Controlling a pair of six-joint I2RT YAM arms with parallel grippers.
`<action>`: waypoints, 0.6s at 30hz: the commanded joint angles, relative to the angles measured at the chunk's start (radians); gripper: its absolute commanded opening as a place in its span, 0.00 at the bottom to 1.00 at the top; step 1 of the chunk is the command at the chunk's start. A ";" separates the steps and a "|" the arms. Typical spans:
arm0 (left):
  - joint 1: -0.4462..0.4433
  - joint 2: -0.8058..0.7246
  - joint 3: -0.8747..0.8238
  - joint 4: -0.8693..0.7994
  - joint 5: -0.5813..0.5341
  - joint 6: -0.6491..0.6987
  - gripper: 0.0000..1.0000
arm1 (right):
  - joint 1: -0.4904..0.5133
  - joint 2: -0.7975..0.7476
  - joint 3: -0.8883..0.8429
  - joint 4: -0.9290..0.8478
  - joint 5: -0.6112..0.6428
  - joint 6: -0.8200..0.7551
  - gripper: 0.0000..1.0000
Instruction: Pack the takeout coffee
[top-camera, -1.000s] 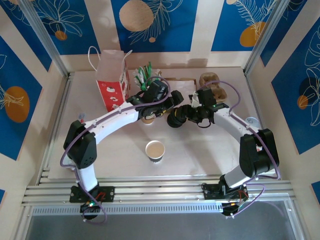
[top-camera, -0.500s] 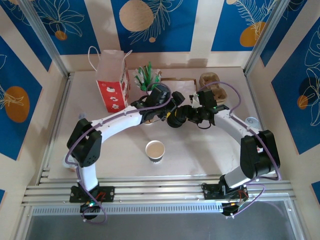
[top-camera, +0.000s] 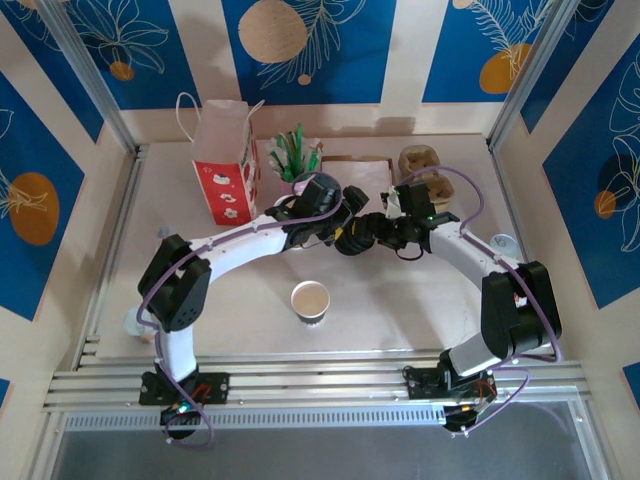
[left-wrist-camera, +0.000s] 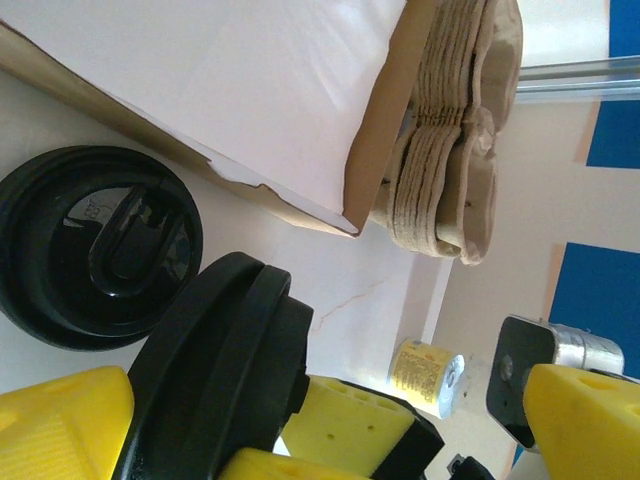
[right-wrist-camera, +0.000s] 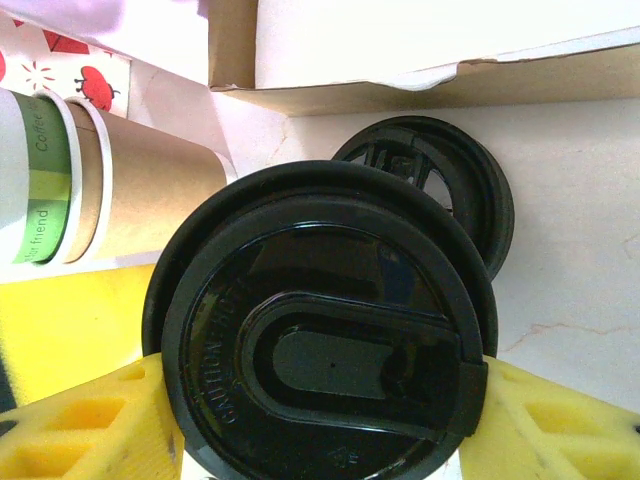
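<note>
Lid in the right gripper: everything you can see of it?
The lid is round, glossy black plastic, with a raised rim, embossed lettering near the edge and an oval sip tab on top. The right gripper pinches it by opposite edges between its yellow fingers, top facing the wrist camera. It hangs in front of a second lid lying on the table.

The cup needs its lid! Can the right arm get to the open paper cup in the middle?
Probably yes. The right gripper, holding a black plastic lid, hangs just beyond the open paper cup, with bare table between them.
</note>
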 joint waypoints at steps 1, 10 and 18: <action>-0.012 0.028 0.006 0.039 0.007 -0.019 1.00 | 0.003 -0.030 -0.005 0.022 -0.031 0.010 0.61; -0.001 0.037 0.022 -0.003 -0.022 0.029 1.00 | 0.003 -0.030 0.006 0.001 -0.009 -0.010 0.61; 0.036 0.030 0.155 -0.138 -0.078 0.131 1.00 | 0.009 -0.009 0.024 -0.013 0.002 -0.021 0.61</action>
